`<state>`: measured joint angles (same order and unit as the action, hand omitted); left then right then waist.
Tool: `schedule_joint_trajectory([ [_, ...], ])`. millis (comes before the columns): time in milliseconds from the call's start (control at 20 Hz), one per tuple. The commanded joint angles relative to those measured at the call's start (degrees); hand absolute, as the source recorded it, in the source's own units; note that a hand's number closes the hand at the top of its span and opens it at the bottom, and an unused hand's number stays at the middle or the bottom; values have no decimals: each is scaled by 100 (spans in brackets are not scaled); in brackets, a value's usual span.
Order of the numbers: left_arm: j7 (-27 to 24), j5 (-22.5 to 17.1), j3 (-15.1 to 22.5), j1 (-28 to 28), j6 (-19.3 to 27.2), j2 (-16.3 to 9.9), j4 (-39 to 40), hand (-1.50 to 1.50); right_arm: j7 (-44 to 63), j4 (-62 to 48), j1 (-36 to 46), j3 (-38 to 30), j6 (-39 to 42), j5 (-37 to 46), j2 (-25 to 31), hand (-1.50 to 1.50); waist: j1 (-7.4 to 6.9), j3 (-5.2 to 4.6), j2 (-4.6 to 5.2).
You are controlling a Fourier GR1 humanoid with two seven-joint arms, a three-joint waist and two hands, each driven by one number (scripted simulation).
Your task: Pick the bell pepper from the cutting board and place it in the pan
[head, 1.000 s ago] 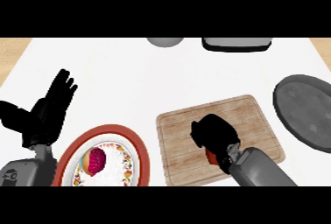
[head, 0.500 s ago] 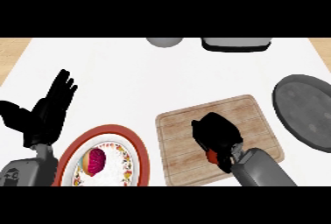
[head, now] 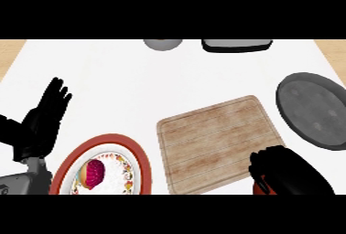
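One view is all I have, the head view, so my judgements rest on it. My right hand (head: 287, 171) sits at the near right corner of the cutting board (head: 216, 137), fingers curled round the bell pepper (head: 259, 186), of which only a red sliver shows under my palm. The pan (head: 317, 109) lies just beside the board's right edge, further back on the counter (head: 135, 77). Since I can hardly see the pepper, I judge it could slip out or roll as I carry it, and a low carry might clip the pan's rim. My left hand (head: 44, 119) rests open, fingers spread and up, near the counter's left edge. A red-rimmed plate (head: 118, 144) holding something purple sits at the near left, a grey bowl (head: 162, 44) and a dark tray (head: 236, 45) at the far edge; none blocks the way.
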<state>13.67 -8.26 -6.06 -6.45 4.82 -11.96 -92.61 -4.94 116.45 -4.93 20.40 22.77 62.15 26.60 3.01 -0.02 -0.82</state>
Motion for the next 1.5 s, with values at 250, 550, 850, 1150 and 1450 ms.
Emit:
schedule_joint_trajectory([
  [250,-231,83,12,134,-40,29,27,0,-175,2999,-1427,-1728,-573,-839,336,150,-2,4,21],
  [550,165,-141,-90,-163,-94,-33,-56,0,-466,2680,-1071,-3147,35,-1857,167,150,-139,1,51],
  [850,-200,163,179,-45,-32,174,45,0,-330,1727,-84,-4130,491,-2214,-251,150,-245,-2,69],
  [1150,117,157,180,-384,-68,99,162,0,-598,-160,1168,-5260,709,-2984,437,150,-331,1,94],
  [1450,-135,-49,-108,-460,-321,-40,491,0,-1682,-2364,1653,-5297,-183,-2597,753,150,-368,5,109],
])
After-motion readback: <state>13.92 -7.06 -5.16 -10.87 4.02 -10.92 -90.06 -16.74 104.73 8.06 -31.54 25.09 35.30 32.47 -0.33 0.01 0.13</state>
